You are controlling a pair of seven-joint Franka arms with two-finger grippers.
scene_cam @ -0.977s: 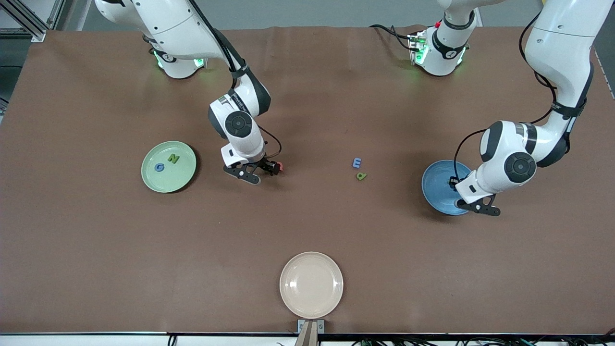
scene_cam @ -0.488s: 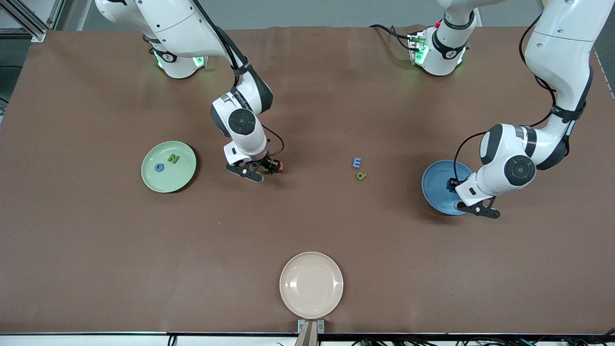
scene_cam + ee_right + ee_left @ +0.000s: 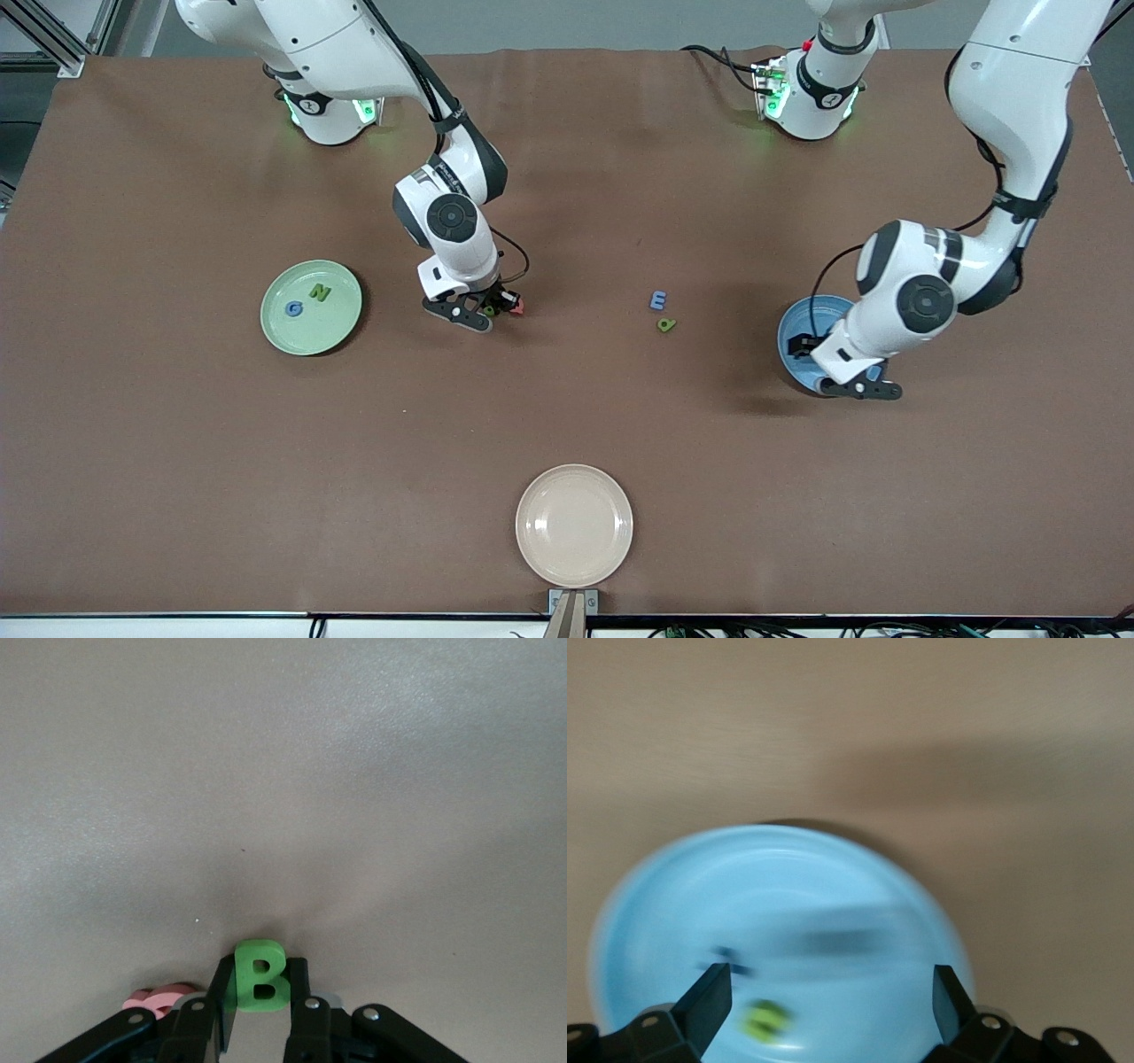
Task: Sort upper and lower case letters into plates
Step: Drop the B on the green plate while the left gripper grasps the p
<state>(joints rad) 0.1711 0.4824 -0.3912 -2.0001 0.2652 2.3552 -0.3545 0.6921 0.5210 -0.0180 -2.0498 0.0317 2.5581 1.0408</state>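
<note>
Nearest the front cam: cream plate [image 3: 574, 525], bare. Mid-table: L gripper [image 3: 830, 1010] over blue plate [image 3: 800, 330], fingers spread wide, green letter [image 3: 766, 1020] in plate; blue E [image 3: 657, 300] and green a [image 3: 666, 325] lie between the arms. R gripper [image 3: 262, 1014] down at table, pinching green B [image 3: 260, 977], red letter [image 3: 156, 998] just beside; N [image 3: 320, 291] and G [image 3: 293, 308] in green plate [image 3: 311, 307].
</note>
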